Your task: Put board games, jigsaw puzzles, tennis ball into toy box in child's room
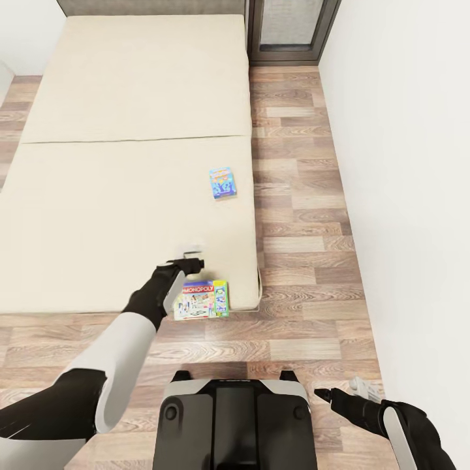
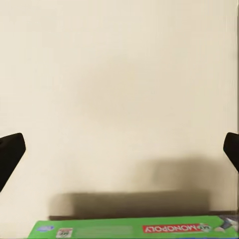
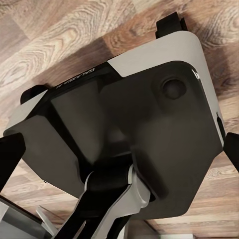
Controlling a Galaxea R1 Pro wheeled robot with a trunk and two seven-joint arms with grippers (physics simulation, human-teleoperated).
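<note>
Two board games lie on the beige bed (image 1: 117, 196). A light blue one (image 1: 222, 182) sits near the bed's right edge. A green and white Monopoly box (image 1: 202, 299) rests at the near right corner, reaching over the bed's front edge. My left gripper (image 1: 190, 260) hovers open just behind that box, over the mattress. In the left wrist view the box's green edge (image 2: 134, 230) lies below the wide-apart fingers (image 2: 10, 154). My right gripper (image 1: 321, 393) is open, low beside my base. The table, toy box, jigsaw puzzles and tennis ball are out of view.
A strip of wood-plank floor (image 1: 300, 215) runs between the bed and the white wall (image 1: 405, 163) on the right. A dark brown-framed window (image 1: 290, 29) stands at its far end. My dark base (image 1: 232, 418) stands on the floor at the bed's foot.
</note>
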